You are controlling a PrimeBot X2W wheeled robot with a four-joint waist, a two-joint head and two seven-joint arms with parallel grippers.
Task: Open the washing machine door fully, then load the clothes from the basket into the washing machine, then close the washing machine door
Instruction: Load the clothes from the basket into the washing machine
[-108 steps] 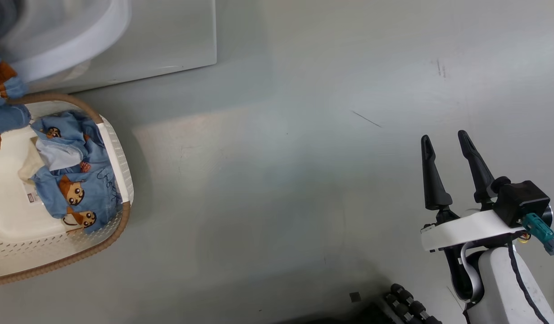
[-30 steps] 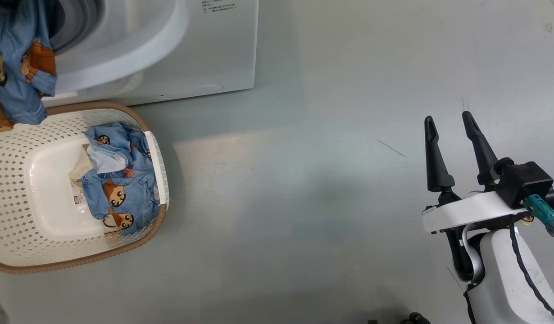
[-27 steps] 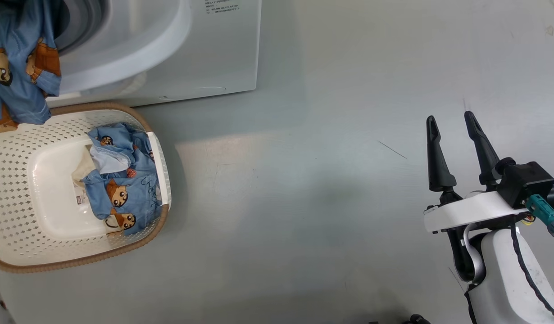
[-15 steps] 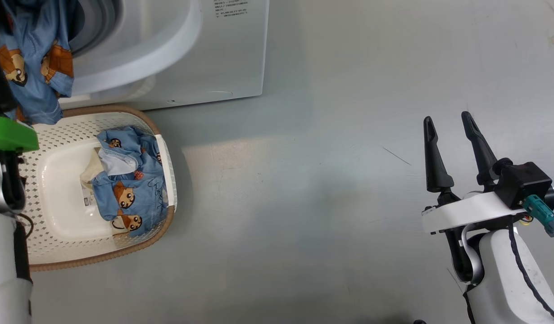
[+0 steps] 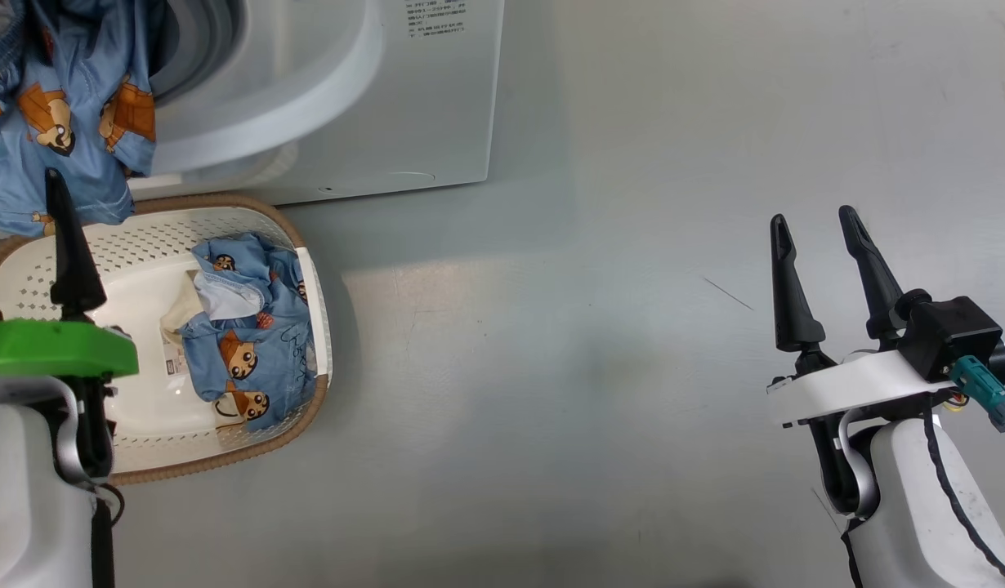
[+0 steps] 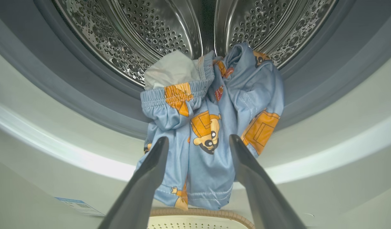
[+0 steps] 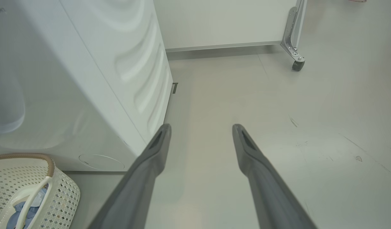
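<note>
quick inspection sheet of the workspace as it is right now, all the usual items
surface: grey floor, a few faint scuff marks
job's things: hanging garment draped over the lip of the washing machine, part in the drum, part dangling above the basket; second garment lies in the basket
clutter: nothing seen
grippers: left gripper open, empty, facing the hanging garment, contact unclear; right gripper open, empty, over bare floor
cables: teal connector at the right wrist; black cable along that forearm
surroundings: white panel with a caster wheel behind the machine
</note>
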